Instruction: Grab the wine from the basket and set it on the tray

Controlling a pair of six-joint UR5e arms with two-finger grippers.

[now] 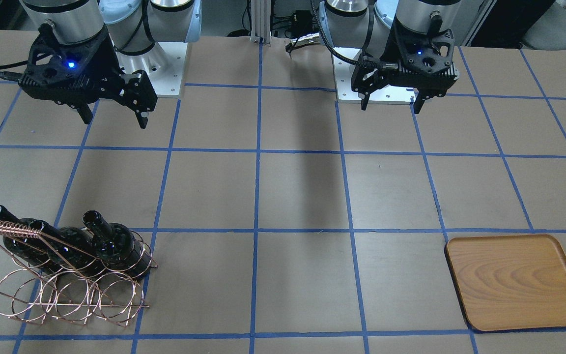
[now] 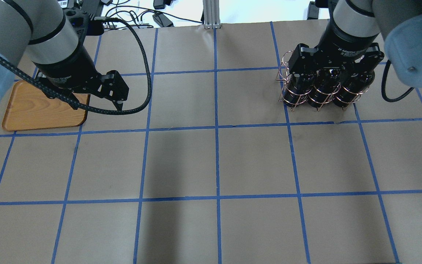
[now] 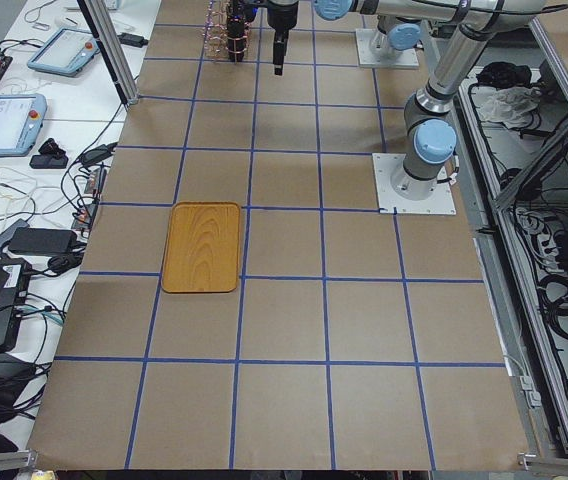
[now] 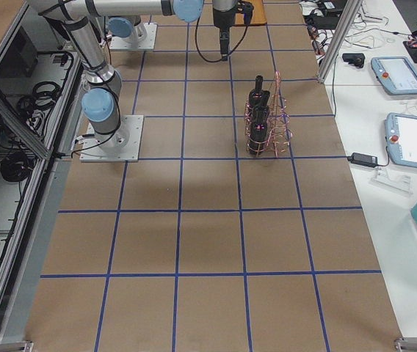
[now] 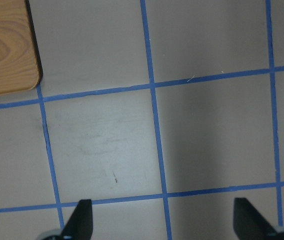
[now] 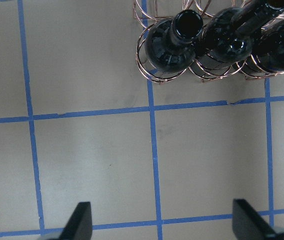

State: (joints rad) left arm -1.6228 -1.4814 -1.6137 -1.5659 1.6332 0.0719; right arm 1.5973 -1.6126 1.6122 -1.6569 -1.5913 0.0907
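Three near-black wine bottles (image 1: 116,243) stand upright in the copper wire basket (image 1: 5,227), necks pointing up. In the overhead view the basket (image 2: 283,79) sits at the far right, partly hidden under my right gripper (image 2: 333,73). That gripper (image 1: 115,121) hangs high above the table, open and empty. In the right wrist view the bottles (image 6: 172,50) are ahead of its fingertips (image 6: 79,222). The wooden tray (image 1: 516,280) lies flat and bare at the other end of the table. My left gripper (image 1: 391,107) is open and empty, high beside the tray (image 2: 31,113).
Brown paper with a blue tape grid covers the table (image 2: 214,165). The arm bases (image 1: 157,69) stand at the robot's edge. Tablets and cables (image 3: 4,120) lie on a side bench beyond the far table edge.
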